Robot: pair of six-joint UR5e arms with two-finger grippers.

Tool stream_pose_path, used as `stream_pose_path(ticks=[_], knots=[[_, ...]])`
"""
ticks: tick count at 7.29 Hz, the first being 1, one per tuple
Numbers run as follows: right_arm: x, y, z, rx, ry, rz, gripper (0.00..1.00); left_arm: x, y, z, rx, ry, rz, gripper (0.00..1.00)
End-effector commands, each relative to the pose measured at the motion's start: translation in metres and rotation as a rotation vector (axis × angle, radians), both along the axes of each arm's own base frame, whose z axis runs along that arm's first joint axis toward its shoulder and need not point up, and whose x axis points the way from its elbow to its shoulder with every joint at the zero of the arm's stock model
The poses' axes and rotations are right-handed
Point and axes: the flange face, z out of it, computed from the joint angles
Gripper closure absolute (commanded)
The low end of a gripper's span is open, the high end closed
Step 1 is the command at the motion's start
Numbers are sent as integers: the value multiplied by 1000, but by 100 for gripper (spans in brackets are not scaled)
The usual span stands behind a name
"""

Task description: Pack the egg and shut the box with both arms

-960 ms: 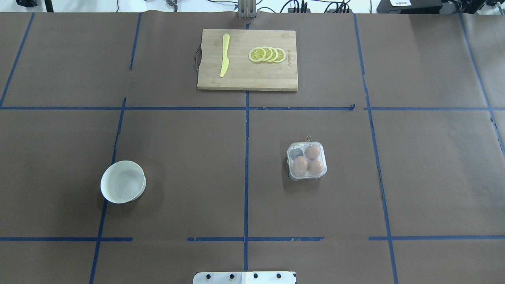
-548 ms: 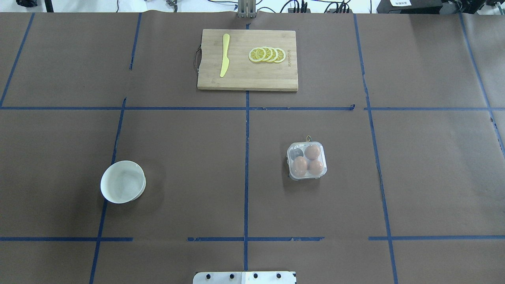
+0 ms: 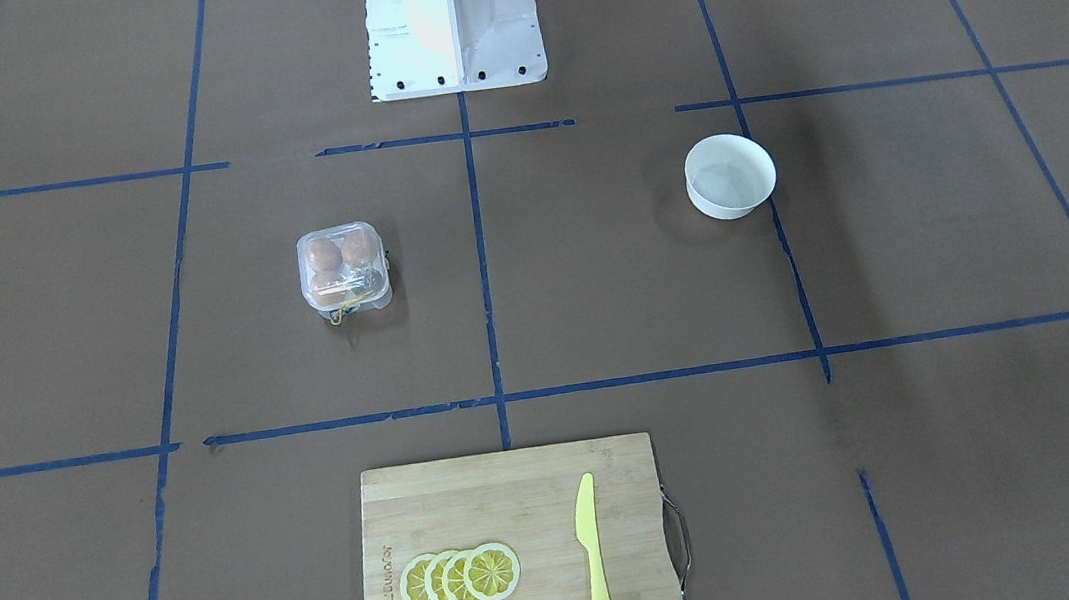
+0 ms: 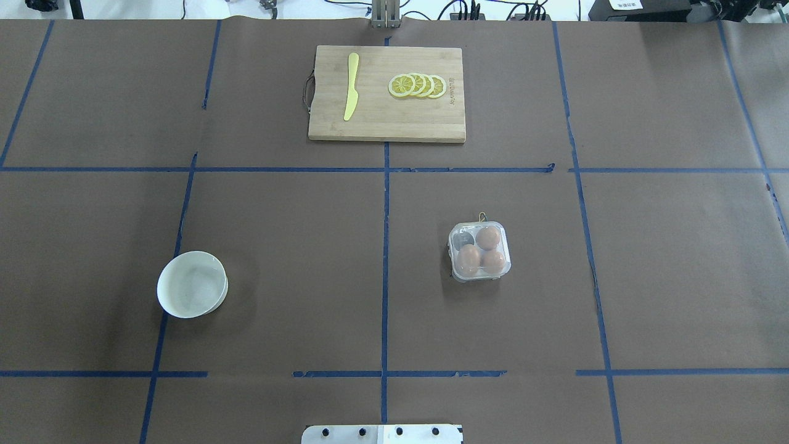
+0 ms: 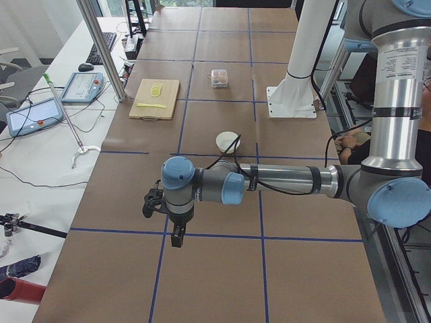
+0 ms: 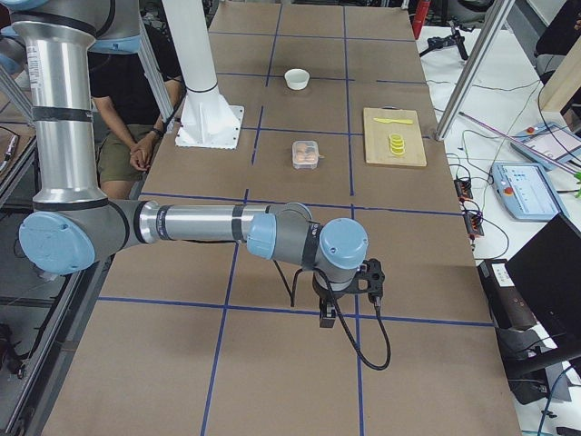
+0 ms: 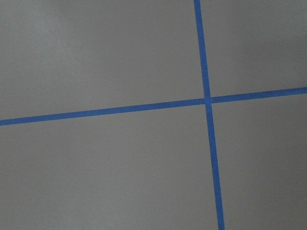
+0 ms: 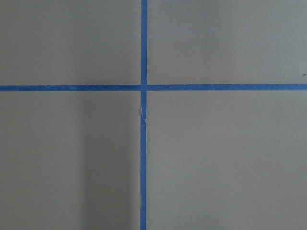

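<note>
Clear box (image 4: 479,251) at 4 o'clock of table (image 4: 296,259) centre from overhead, 3 eggs (image 4: 468,258) inside, 10 o'clock cell dark, shut or not hard to tell, left claw (image 5: 176,239) & right claw (image 6: 326,313) only in side cams, open/closed can't tell, wrist cams just blue tape (image 7: 206,100)

Overhead view: fixed high behind the robot, facing forward and down; pedestal base (image 4: 382,434) at the bottom edge, cutting board (image 4: 386,117) at the far side. Front-facing view: fixed across the table, looking steeply down on the same field turned about, board nearest. Both cover the box (image 4: 478,277), bowl (image 4: 192,283) and blue tape grid (image 4: 385,203). Side views: raised at either table end, looking along it, left arm (image 5: 269,182) or right arm (image 6: 195,222) large in front; box, bowl and board small beyond. Wrist views: close, each facing down on one tape crossing (image 7: 207,100).
</note>
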Motion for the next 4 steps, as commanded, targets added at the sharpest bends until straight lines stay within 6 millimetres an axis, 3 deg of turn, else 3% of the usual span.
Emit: stream_pose_path(ticks=[1, 4], knots=[[-1, 4, 9, -17, 0, -2, 0, 3, 0, -2, 8, 21, 4, 0], [-1, -3, 26, 0, 18, 54, 0, 4, -1, -2, 18, 21, 4, 0]])
